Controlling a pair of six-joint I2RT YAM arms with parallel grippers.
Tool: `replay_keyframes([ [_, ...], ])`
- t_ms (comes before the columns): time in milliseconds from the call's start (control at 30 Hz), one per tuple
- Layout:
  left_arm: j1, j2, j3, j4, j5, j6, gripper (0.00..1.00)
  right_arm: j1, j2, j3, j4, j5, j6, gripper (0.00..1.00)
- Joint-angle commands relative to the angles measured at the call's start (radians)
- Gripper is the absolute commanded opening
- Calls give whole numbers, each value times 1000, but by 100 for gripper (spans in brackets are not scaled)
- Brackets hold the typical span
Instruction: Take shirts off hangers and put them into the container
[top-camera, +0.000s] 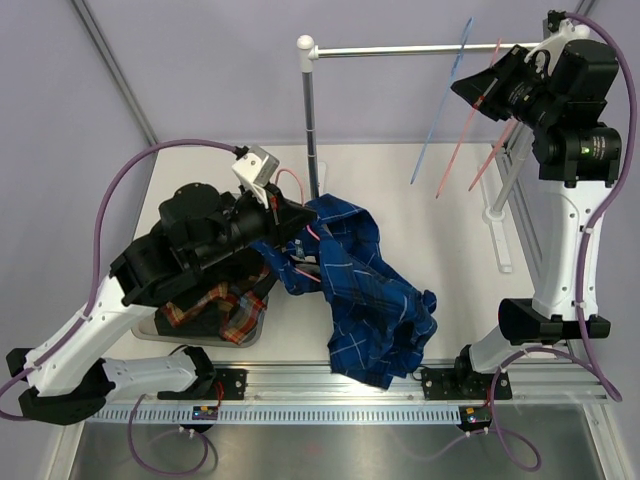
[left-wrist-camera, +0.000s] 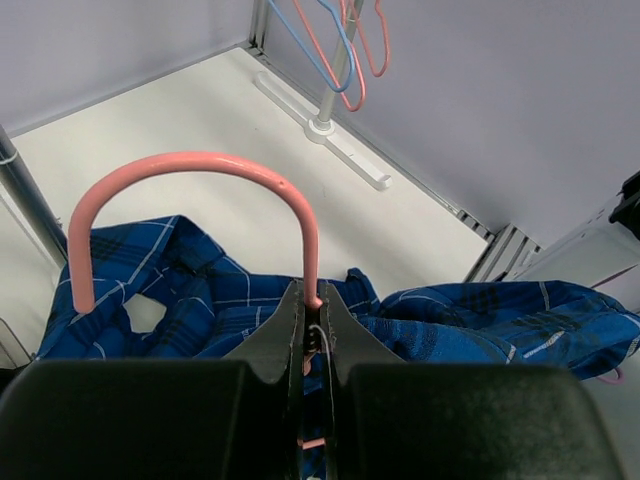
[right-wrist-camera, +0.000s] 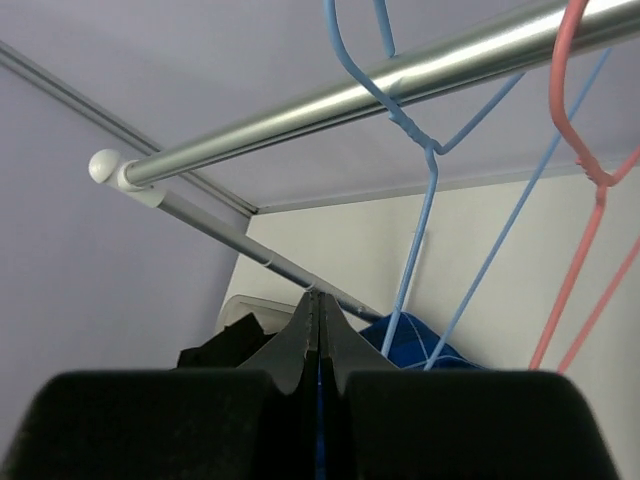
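The left pincer is clenched on the neck of a pink hanger, whose hook arches above the fingers. The blue checked shirt hangs crumpled from this hanger. The right pincer is clenched too, up by the rail beside a blue hanger (a blue sliver shows between its jaws, but I cannot tell whether that is wire). Only the overhead view shows the tub at lower left under the left arm, with a plaid shirt in it. There the blue shirt spreads from the centre toward the near edge.
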Motion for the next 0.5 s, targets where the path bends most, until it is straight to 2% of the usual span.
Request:
replay_keyframes([
  [0,1,-21,-17,83,-20,-1,0,-46,-23,-74,177,-230,111,0],
  [167,-1,-18,-41,95,0,-1,0,-66,3,-63,240,-282,139,0],
  [467,1,-32,-75,95,0,13,0,-97,139,100,296,-337,208,0],
])
